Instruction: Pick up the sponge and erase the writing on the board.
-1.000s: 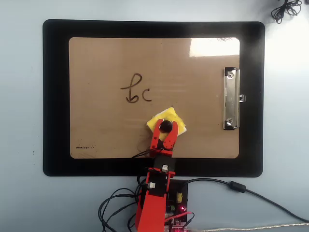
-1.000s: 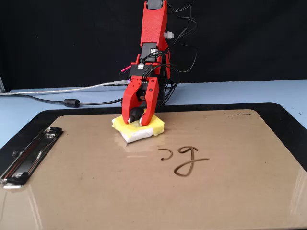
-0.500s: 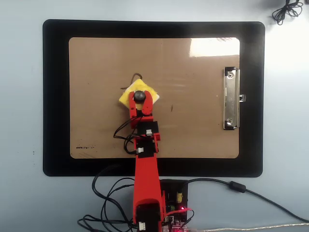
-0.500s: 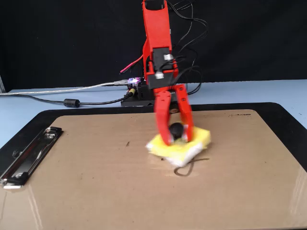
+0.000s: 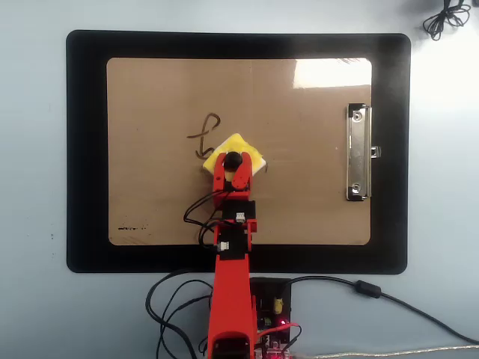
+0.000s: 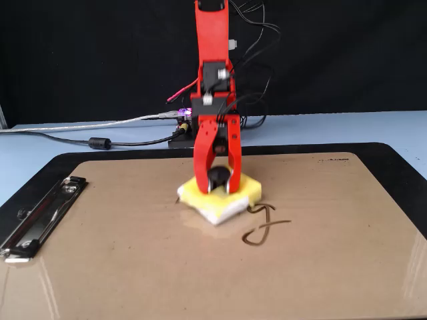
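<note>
In the overhead view, the board (image 5: 157, 202) lies flat on a black mat (image 5: 86, 149) that rests on the pale blue table (image 5: 34, 179), with the silver clip (image 5: 358, 152) on the board's right short side. The red arm (image 5: 230, 299) reaches up from the bottom edge, and its fingers (image 5: 233, 166) are closed on the black knob at the centre of the sponge (image 5: 251, 155), one finger on each side of the knob. The sponge sits turned like a diamond on the board, a little left of the board's middle. The writing (image 5: 204, 132) shows as a single looping dark stroke touching the sponge's upper left edge, partly hidden under it. A small dark smudge (image 5: 132, 226) lies near the board's lower left corner, well apart from the sponge. A coiled black cable (image 5: 443, 15) lies at the top right corner of the table. In the fixed view, seen from the side opposite the arm, the sponge (image 6: 243, 194) rests flat on the glossy board (image 6: 133, 267), its white underside showing at the near edge. The fingers (image 6: 217, 181) come down from above and clamp the knob. The writing (image 6: 265, 225) lies just to the right of the sponge and nearer the camera, its upper end meeting the sponge's edge. The clip (image 6: 40, 217) lies at the left.
</note>
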{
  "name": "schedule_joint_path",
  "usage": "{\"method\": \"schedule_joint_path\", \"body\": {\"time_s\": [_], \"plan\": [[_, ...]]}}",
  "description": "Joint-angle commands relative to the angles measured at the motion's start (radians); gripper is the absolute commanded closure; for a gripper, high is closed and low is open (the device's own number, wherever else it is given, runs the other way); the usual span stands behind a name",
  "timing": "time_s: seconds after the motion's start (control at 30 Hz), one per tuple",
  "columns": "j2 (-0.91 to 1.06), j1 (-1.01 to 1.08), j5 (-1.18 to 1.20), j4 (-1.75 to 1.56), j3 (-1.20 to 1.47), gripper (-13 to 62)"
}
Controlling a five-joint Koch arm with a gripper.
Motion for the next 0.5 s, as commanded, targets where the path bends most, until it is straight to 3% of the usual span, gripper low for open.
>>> {"method": "schedule_joint_path", "body": {"time_s": [0.0,0.2,0.23,0.33,0.47], "plan": [[0.018,-0.054,-0.066,-0.003,-0.014,57.4],[-0.526,-0.166,-0.152,-0.103,-0.483,57.4],[-0.546,-0.166,-0.152,-0.095,-0.534,57.4],[-0.474,-0.166,-0.152,-0.061,-0.426,57.4],[-0.146,-0.166,-0.150,-0.054,-0.072,57.4]]}}
